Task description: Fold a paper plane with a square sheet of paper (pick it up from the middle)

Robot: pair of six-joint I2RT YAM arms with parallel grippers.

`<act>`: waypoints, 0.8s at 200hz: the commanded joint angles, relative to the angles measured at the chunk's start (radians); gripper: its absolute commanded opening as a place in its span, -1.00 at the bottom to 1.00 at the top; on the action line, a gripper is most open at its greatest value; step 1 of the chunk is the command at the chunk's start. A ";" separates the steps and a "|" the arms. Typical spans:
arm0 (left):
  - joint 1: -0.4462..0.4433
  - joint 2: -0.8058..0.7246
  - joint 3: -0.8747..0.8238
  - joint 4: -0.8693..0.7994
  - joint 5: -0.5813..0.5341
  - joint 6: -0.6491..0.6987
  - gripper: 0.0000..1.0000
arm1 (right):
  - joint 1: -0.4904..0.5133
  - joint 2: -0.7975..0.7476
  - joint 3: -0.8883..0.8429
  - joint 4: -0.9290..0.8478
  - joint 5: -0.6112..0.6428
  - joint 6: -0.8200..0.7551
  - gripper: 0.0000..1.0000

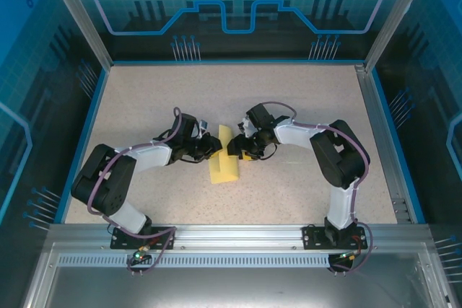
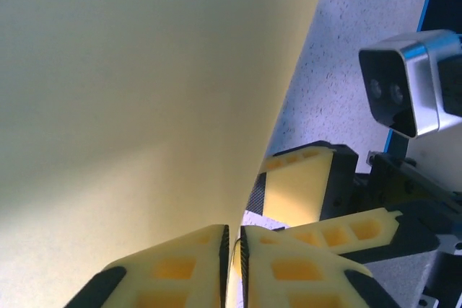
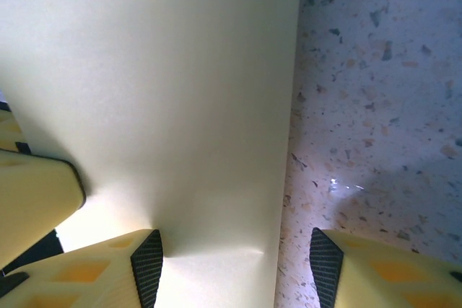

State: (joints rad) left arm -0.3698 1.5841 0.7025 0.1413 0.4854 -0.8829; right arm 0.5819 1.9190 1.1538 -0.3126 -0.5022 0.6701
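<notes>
Yellow and thin, the square sheet of paper (image 2: pixel 144 106) rises from between the left gripper (image 2: pixel 232 250) jaws, which pinch its edge. The right gripper (image 3: pixel 236 261) jaws stand moderately apart, straddling the sheet's side edge.

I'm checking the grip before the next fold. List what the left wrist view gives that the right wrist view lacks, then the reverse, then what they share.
Left wrist: the left gripper shut on the paper at its near edge, the sheet curving upward, and the right arm's camera.
Right wrist: the right gripper open, its jaws straddling the paper's side edge.
Both: the yellow paper and the speckled table.
</notes>
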 commanded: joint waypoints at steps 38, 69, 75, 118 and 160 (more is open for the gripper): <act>0.074 -0.084 -0.079 0.030 0.051 0.028 -0.93 | -0.026 -0.074 -0.055 0.100 -0.080 0.045 0.22; 0.095 -0.091 -0.110 0.116 0.131 0.020 -1.00 | -0.033 -0.054 -0.071 0.171 -0.118 0.087 0.22; 0.105 -0.097 -0.126 0.140 0.141 0.005 -1.00 | -0.037 -0.046 -0.073 0.183 -0.123 0.096 0.22; 0.150 -0.121 -0.126 0.016 0.134 0.063 -0.99 | -0.033 -0.011 -0.049 0.154 -0.105 0.084 0.17; 0.150 -0.063 -0.106 -0.010 0.155 0.074 -0.92 | -0.009 0.040 0.007 0.105 -0.113 0.042 0.15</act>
State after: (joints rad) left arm -0.2249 1.4902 0.5713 0.1669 0.5991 -0.8379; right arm 0.5579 1.9205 1.1114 -0.1715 -0.5880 0.7437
